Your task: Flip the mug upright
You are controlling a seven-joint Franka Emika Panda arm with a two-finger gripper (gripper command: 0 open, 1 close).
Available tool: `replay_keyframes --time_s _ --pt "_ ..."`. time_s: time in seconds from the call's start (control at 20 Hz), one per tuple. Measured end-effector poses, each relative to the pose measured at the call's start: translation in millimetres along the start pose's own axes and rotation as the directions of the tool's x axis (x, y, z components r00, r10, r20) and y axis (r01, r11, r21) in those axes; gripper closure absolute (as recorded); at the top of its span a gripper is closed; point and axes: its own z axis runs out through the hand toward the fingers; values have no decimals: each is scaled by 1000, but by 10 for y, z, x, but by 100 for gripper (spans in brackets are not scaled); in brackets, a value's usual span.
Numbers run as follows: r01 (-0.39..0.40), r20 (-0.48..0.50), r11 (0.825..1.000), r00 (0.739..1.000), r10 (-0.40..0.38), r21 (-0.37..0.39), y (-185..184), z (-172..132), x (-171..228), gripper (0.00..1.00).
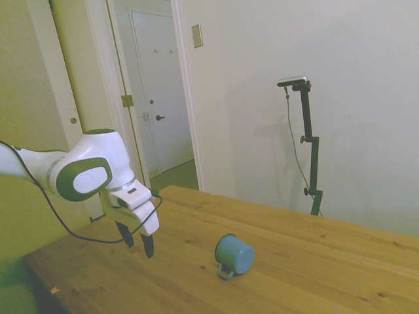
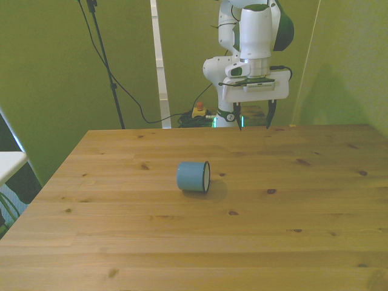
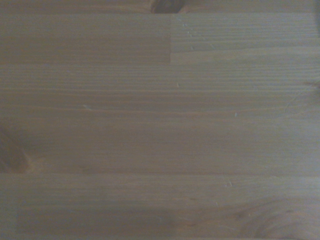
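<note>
On the table (image 2: pixel 291 206) I see the mug (image 2: pixel 193 177) lying on its side, my gripper (image 2: pixel 253 116) released, empty, hovering well apart from it.

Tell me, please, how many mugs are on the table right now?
1. The teal-blue mug lies on its side near the middle of the wooden table, apart from the open gripper hovering near the far edge. The wrist view shows only bare wood.
</note>
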Motion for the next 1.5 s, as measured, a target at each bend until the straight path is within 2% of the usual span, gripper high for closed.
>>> replay_keyframes --time_s 0.2,0.3,0.6,0.95,1.1,1.25,1.35,1.5 --pt "24 -35 1000 999 -24 -11 -20 -45 76 0" --pt "8 -67 1000 998 -9 -13 -43 -134 218 0" --pt "-123 -176 990 978 109 -71 -129 -318 957 0" --pt "-252 -252 956 945 210 -147 -568 -117 1805 0" --pt "-246 -272 955 942 196 -164 -616 -82 1789 0" --pt "-253 -302 946 935 186 -203 -706 122 1744 0" --pt "-269 -341 935 923 181 -233 -747 238 1720 0" --pt "-303 -409 908 897 169 -290 -804 312 1641 0"
